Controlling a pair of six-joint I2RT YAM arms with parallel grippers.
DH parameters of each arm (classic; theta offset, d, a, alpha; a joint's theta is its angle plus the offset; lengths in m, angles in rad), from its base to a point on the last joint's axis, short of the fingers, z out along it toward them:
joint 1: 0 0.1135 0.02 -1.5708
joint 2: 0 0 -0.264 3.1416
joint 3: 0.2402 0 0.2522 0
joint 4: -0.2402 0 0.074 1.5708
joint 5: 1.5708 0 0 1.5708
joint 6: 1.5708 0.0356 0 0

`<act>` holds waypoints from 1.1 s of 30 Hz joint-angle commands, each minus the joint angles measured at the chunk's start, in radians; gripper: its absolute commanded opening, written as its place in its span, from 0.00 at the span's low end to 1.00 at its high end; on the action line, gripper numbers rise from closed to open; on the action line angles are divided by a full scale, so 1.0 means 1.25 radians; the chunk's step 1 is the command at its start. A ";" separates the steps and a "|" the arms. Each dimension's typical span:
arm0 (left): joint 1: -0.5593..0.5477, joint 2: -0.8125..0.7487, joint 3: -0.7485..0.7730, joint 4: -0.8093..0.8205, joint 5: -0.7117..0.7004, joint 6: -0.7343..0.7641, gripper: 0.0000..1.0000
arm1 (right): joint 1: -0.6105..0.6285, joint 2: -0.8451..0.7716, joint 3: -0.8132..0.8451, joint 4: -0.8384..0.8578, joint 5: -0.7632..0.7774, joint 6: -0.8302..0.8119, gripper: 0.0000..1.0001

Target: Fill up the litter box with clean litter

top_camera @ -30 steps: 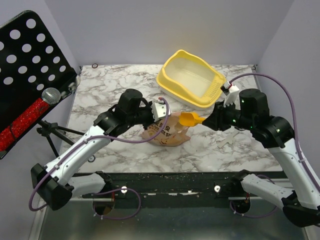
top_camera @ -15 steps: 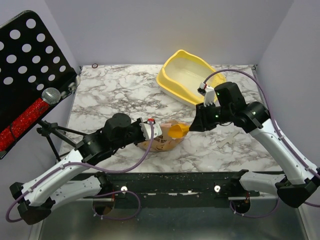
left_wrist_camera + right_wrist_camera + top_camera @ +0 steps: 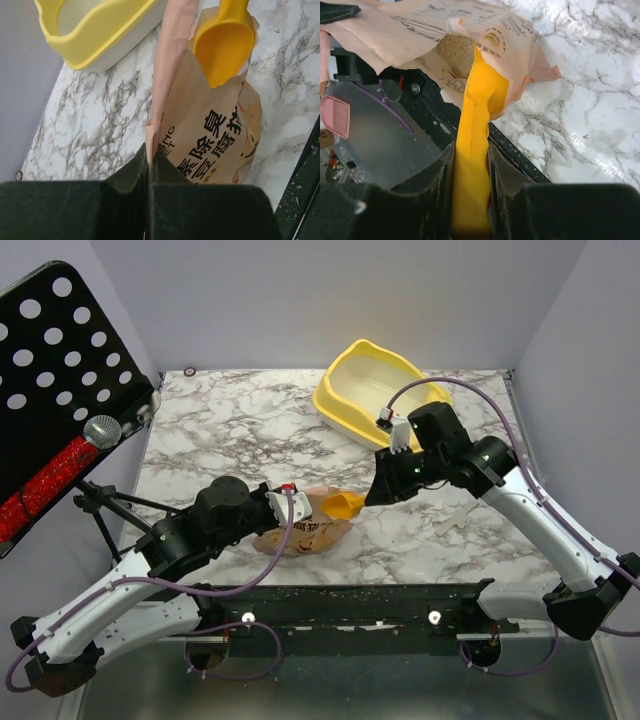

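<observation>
While the left gripper [image 3: 150, 152] is pinching the bag [image 3: 300, 534], the right gripper [image 3: 470, 150] is holding its clamped scoop [image 3: 345, 505] in the bag's mouth. Refilling is seemingly starting.

The litter box [image 3: 372, 390] stood on the table [image 3: 220, 430] at its far edge, right of centre. The paper bag [image 3: 305, 533] lay near the front edge, in front of the box and to its left, well apart from it. The left gripper [image 3: 290, 503] sat at the bag's left side, with the bag's edge between its jaws. The scoop [image 3: 345, 505] entered the bag's mouth from the right, its handle in the right gripper [image 3: 372, 495]. The clean litter [image 3: 456, 50] lay inside the bag, just beyond the scoop's tip. A perforated stand [image 3: 55, 350] stood left of the table.
</observation>
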 commanded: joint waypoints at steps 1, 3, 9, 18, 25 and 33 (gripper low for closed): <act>-0.007 0.040 0.006 0.097 0.027 -0.058 0.00 | 0.001 0.018 -0.077 -0.013 -0.051 -0.001 0.00; -0.009 0.060 0.006 0.094 0.028 -0.079 0.00 | 0.001 0.021 -0.115 0.011 -0.076 0.003 0.00; -0.012 0.075 -0.069 0.163 0.026 -0.147 0.00 | -0.001 0.035 -0.241 0.128 -0.148 0.032 0.00; -0.027 0.020 -0.150 0.275 0.035 -0.181 0.00 | -0.020 0.014 -0.422 0.431 -0.207 0.150 0.00; -0.027 0.046 -0.133 0.248 -0.022 -0.114 0.00 | -0.035 -0.071 -0.484 0.574 -0.188 0.202 0.00; -0.026 0.054 -0.106 0.290 -0.068 0.020 0.00 | -0.041 -0.090 -0.611 0.871 -0.213 0.338 0.00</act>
